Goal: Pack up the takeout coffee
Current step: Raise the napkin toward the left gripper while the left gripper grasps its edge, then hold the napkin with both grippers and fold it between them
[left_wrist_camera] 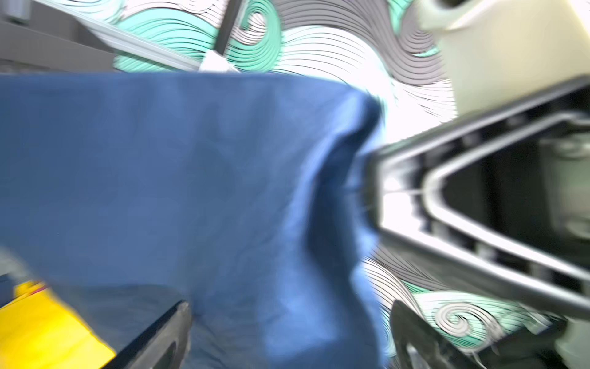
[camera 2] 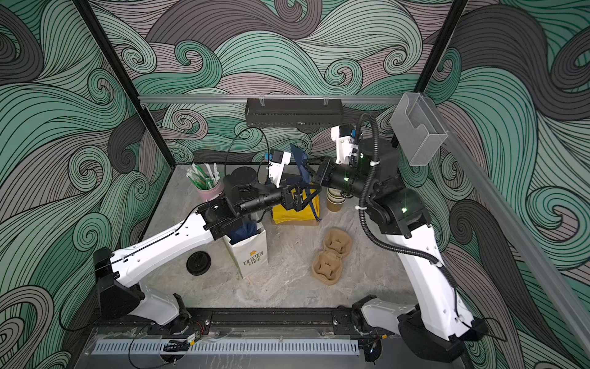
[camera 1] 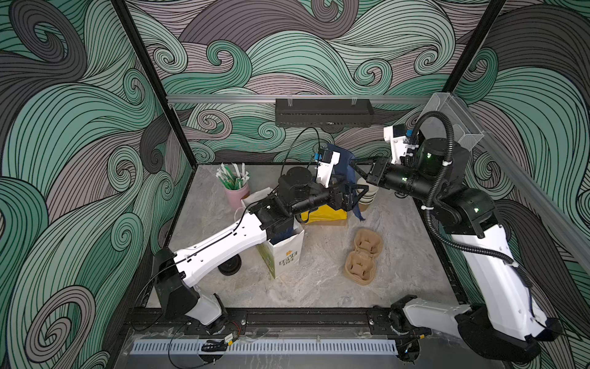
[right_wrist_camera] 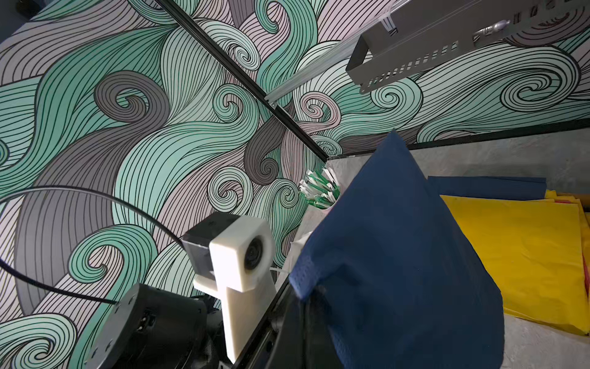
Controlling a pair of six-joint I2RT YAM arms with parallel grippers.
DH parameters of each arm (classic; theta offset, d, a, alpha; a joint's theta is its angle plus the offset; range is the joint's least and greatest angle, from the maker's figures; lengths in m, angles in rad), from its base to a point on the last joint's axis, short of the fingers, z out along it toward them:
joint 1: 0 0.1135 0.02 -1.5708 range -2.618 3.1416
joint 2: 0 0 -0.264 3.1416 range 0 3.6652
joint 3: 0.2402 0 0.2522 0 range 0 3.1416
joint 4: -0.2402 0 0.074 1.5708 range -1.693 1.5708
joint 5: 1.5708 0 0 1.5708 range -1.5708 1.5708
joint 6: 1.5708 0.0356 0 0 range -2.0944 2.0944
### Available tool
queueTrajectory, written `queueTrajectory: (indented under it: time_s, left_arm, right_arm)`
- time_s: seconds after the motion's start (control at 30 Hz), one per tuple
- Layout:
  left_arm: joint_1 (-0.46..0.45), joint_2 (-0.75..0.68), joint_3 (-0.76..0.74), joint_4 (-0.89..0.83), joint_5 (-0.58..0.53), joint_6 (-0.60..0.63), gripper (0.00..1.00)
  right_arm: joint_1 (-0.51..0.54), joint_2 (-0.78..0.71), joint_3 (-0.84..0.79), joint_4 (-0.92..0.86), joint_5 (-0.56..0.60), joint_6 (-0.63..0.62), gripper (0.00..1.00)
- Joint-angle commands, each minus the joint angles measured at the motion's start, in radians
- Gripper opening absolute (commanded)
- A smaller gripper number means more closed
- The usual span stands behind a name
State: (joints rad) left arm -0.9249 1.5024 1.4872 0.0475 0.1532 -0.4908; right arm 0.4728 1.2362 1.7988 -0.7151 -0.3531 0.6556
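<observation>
**Lidded coffee cups:** none in sight from where I stand, so their position, heading and long axis cannot be told.

**Paper bag** point(camera 1: 285, 252): white and printed, upright on the counter point(camera 1: 319, 287) beneath the left forearm. Its mouth faces up, with something dark blue showing inside.

**Cup carrier** point(camera 1: 362, 257): brown pulp, two wells facing up. It lies flat on the counter to the right of the bag, its long axis running roughly front to back.

**Right end effector** point(camera 1: 353, 163): pinched tight on a dark blue napkin point(right_wrist_camera: 399, 255), which hangs free in the air above the yellow napkins point(camera 1: 325, 214).

**Left end effector** point(left_wrist_camera: 289, 306): spread wide and gripping nothing, its fingers point(left_wrist_camera: 159, 335) on either side of the hanging napkin.

**Stack of lidless cups** point(camera 2: 335, 199): upright, behind the carrier, just right of the yellow napkins.

**Loose black lids** point(camera 2: 198, 263): on the counter to the left of the bag.

**Straws** point(camera 1: 236, 182): bunched in a pink cup point(camera 1: 238, 196) at the back left.
</observation>
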Motion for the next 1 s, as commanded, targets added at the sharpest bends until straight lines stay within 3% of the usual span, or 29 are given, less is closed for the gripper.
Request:
queueTrajectory:
  time_s: [0.0,0.07,0.23,0.4,0.6,0.67,0.8,0.97]
  left_arm:
    - [-0.007,-0.01,0.066,-0.147,-0.163,0.039,0.98]
    - [-0.008,-0.007,0.074,-0.17,-0.175,0.046,0.95]
    - [-0.011,0.011,0.111,-0.208,-0.175,0.072,0.62]
    - [-0.013,0.038,0.15,-0.233,-0.184,0.097,0.41]
    - [-0.015,0.051,0.185,-0.239,-0.173,0.109,0.07]
    - [-0.014,0.04,0.179,-0.227,-0.165,0.095,0.0]
    - [-0.01,0.019,0.18,-0.194,-0.076,0.062,0.0]
    - [0.021,-0.004,0.187,-0.141,0.172,0.018,0.0]
  right_arm:
    - [0.018,0.008,0.025,0.026,0.055,0.025,0.0]
    - [0.021,0.014,0.031,0.014,0.068,0.028,0.0]
    - [0.029,0.027,0.037,0.002,0.098,0.038,0.0]
    - [0.036,0.044,0.051,0.0,0.098,0.042,0.0]
    - [0.039,0.068,0.12,-0.103,0.147,0.004,0.0]
    - [0.038,0.073,0.175,-0.173,0.183,-0.041,0.2]
    - [0.017,0.052,0.276,-0.35,0.229,-0.207,0.62]
    - [-0.01,-0.108,0.187,-0.429,0.228,-0.491,0.92]
